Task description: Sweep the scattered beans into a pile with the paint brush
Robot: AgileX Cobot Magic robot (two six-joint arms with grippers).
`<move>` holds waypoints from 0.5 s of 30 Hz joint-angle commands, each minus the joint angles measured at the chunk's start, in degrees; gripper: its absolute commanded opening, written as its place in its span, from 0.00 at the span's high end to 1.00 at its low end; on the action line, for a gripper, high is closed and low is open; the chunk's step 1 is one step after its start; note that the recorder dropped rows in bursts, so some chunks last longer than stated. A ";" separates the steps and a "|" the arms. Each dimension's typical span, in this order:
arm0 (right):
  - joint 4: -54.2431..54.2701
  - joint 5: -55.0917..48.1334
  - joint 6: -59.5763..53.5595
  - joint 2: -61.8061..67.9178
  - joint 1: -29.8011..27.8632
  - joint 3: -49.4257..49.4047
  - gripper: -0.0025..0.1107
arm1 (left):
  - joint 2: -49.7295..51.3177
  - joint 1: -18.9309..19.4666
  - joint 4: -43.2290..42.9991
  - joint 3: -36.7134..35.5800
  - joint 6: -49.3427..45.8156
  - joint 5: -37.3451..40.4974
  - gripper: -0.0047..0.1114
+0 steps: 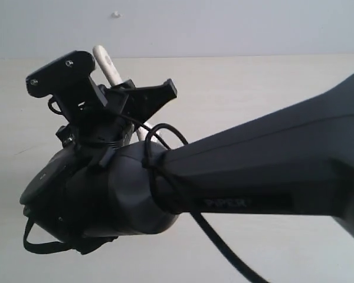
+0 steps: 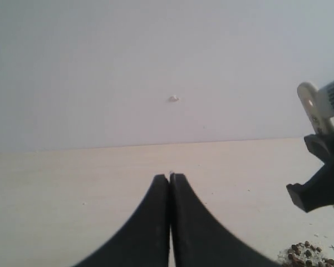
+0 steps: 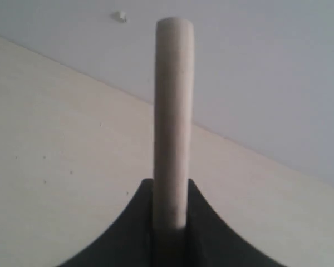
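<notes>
The right gripper (image 3: 170,192) is clamping narrowly on the pale wooden handle of the paint brush (image 3: 172,111). Its jaws are pressing against both sides of the handle, and the rounded end is standing clear beyond them. The left gripper (image 2: 170,179) is sitting closed and empty with its two fingers touching, well apart from the brush, over the bare table (image 2: 72,211). The beans (image 2: 309,255) are lying on the table near the brush, a small reddish-brown cluster mixed with whitish grains.

The brush is probably going to feel light, with a stiff handle. The smooth wood may twist between the jaws once the bristles start dragging, so a hold down toward the metal band would likely steady it better than one near the tip. The beans are tiny and round and will likely roll or skip ahead of a fast stroke. Slow, low passes seem wiser.

The right wrist view is showing the grip itself plainly, but no beans. The left wrist view is the only one showing the beans, and it is also showing the hang hole near the end of the handle, with a black jaw of the right gripper beside it. In the exterior view the right arm (image 1: 253,165) is blocking most of the scene, and only the handle's end and a pale bit lower down the brush are poking out past the gripper. No view is showing the bristles clearly, so I cannot tell whether they are touching the table.
</notes>
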State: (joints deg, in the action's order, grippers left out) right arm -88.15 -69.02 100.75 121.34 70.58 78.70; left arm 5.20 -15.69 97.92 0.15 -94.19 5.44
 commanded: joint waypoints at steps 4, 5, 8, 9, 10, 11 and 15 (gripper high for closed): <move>-11.18 7.75 -0.45 -1.08 -6.61 -3.75 0.98 | -0.18 -0.30 0.23 -0.15 -0.05 0.15 0.96; -11.79 10.44 2.80 -1.08 -8.00 -4.80 0.98 | -0.18 -0.30 0.23 -0.15 -0.05 0.15 0.96; -11.79 16.43 7.30 -0.95 -13.83 -5.88 0.98 | -0.18 -0.30 0.23 -0.15 -0.05 0.15 0.96; -11.79 17.43 7.30 -0.69 -15.73 -5.88 0.98 | -0.18 -0.30 0.23 -0.15 -0.05 0.15 0.96; -11.79 18.23 7.30 -0.69 -17.15 -5.88 0.98 | -0.18 -0.30 0.23 -0.15 -0.05 0.15 0.96; -11.79 19.73 6.72 -0.69 -18.71 -5.88 0.98 | -0.18 -0.30 0.23 -0.15 -0.05 0.15 0.96; -11.79 24.89 -0.96 -1.59 -24.16 -5.65 0.98 | -0.18 -0.30 0.23 -0.15 -0.05 0.15 0.96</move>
State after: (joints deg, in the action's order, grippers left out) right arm -98.47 -46.45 102.94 120.94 48.02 72.91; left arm 5.20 -15.69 97.92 0.15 -94.19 5.44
